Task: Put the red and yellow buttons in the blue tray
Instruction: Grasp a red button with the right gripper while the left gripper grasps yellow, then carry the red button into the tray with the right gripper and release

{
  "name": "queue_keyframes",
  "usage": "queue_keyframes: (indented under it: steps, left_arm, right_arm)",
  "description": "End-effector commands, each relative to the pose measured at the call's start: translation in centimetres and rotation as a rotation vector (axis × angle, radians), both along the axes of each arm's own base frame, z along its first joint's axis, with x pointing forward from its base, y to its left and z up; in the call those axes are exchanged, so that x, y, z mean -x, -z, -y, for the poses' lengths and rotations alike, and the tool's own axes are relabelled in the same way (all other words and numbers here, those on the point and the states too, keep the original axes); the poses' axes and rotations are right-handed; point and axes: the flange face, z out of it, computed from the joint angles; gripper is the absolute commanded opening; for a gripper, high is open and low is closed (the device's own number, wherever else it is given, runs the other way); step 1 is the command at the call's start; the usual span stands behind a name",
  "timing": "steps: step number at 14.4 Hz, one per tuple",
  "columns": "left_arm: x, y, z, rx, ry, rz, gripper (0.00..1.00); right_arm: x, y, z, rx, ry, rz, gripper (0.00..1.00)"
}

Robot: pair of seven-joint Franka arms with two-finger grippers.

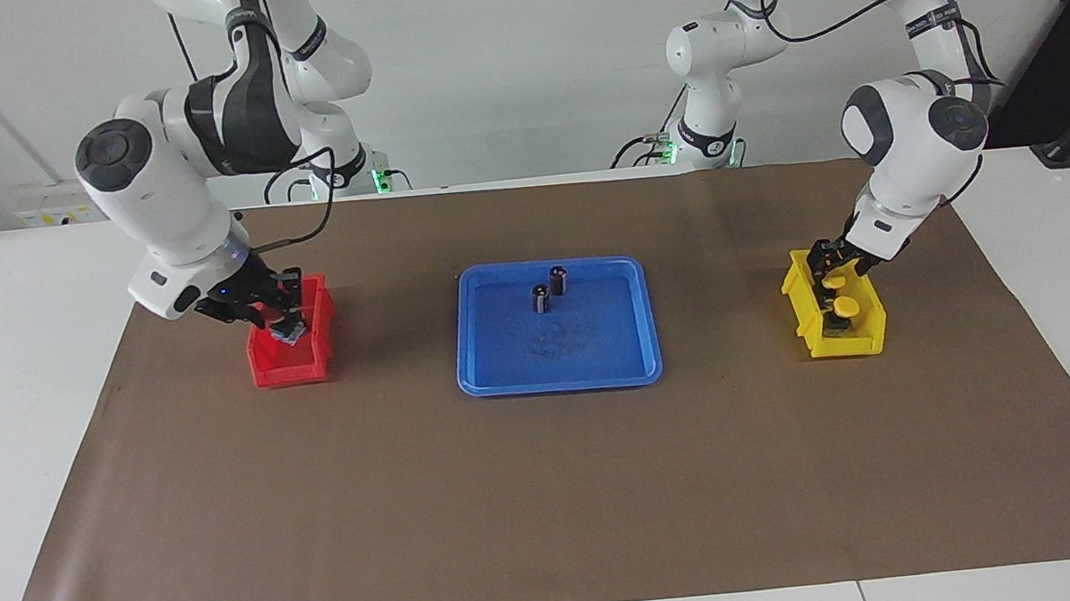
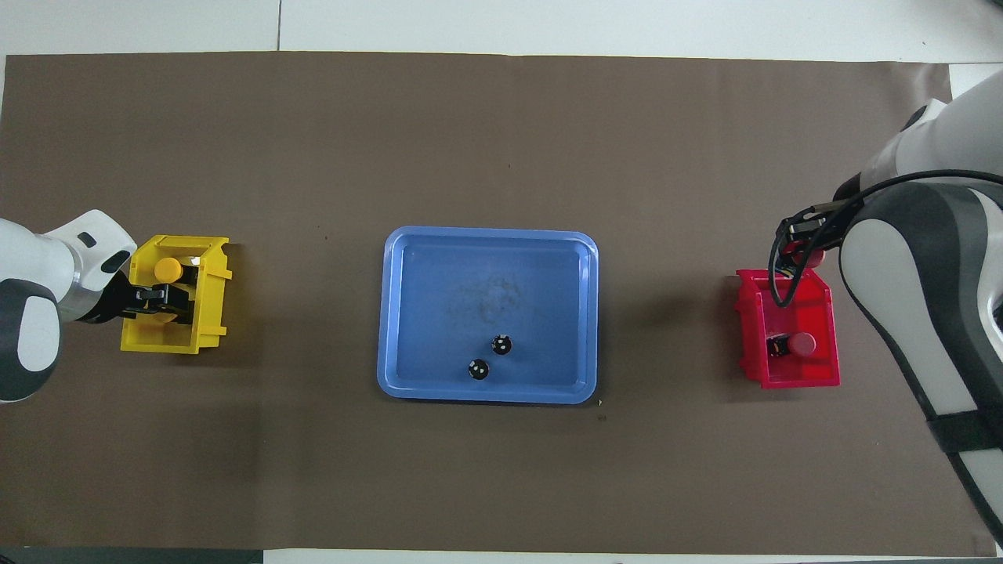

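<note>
The blue tray (image 1: 598, 353) (image 2: 439, 274) lies mid-table and holds no buttons. My left gripper (image 1: 829, 277) (image 2: 159, 304) is down in the yellow bin (image 1: 849, 343) (image 2: 208, 305), at one yellow button (image 1: 832, 285). A second yellow button (image 1: 844, 307) (image 2: 168, 270) sits beside it, farther from the robots. My right gripper (image 1: 283, 324) is raised above the red bin (image 1: 294, 370) (image 2: 791, 376). One red button (image 2: 801, 343) lies on its side in that bin. Another red cap (image 2: 810, 254) shows above the bin's farther end, held in the right hand.
Two dark capless cylinders (image 1: 559, 280) (image 1: 542, 299) stand in the tray near its edge toward the robots; they also show in the overhead view (image 2: 501, 345) (image 2: 478, 369). A brown mat (image 1: 552, 493) covers the table.
</note>
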Motion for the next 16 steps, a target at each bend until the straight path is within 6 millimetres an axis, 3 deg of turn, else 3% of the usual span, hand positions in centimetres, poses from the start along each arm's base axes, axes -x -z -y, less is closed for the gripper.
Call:
queue_keyframes:
  steps: [1, 2, 3, 6, 7, 9, 10, 11, 13, 16]
  left_arm:
    - [0.8, 0.1, 0.4, -0.015, -0.023, 0.028, 0.79]
    - [0.8, 0.1, 0.4, -0.015, -0.023, 0.028, 0.79]
    - [0.8, 0.1, 0.4, -0.014, -0.024, 0.028, 0.75]
    - [0.7, 0.2, 0.4, -0.015, -0.023, 0.033, 0.56]
    - [0.7, 0.1, 0.4, -0.015, -0.023, 0.037, 0.53]
    - [0.7, 0.1, 0.4, -0.015, -0.023, 0.037, 0.42]
    - [0.6, 0.2, 0.4, -0.014, -0.023, 0.034, 0.32]
    - [0.5, -0.1, 0.6, -0.014, -0.017, 0.028, 0.19]
    - [0.0, -2.3, 1.3, -0.016, -0.005, 0.013, 0.04]
    - [0.6, -9.6, 1.8, -0.028, -0.001, -0.017, 0.02]
  right_arm:
    - [-2.0, -0.4, -11.1, 0.008, 0.089, 0.026, 0.18]
    - [-1.3, -0.6, -16.0, -0.002, 0.123, 0.066, 0.18]
    - [-0.5, -0.7, -19.5, -0.023, 0.15, 0.103, 0.17]
    - [0.9, 1.9, -25.9, -0.035, 0.169, 0.119, 0.17]
    - [1.4, 3.4, -27.9, -0.038, 0.155, 0.12, 0.17]
    - [2.5, 8.3, -32.4, -0.003, 0.139, 0.091, 0.18]
    - [2.3, 10.6, -33.1, 0.007, 0.164, 0.085, 0.18]
    - [1.7, 10.8, -33.4, -0.021, 0.178, 0.118, 0.18]
    - [2.1, 12.3, -33.1, -0.013, 0.179, 0.108, 0.18]
    - [3.2, 13.7, -32.7, 0.015, 0.173, 0.071, 0.18]
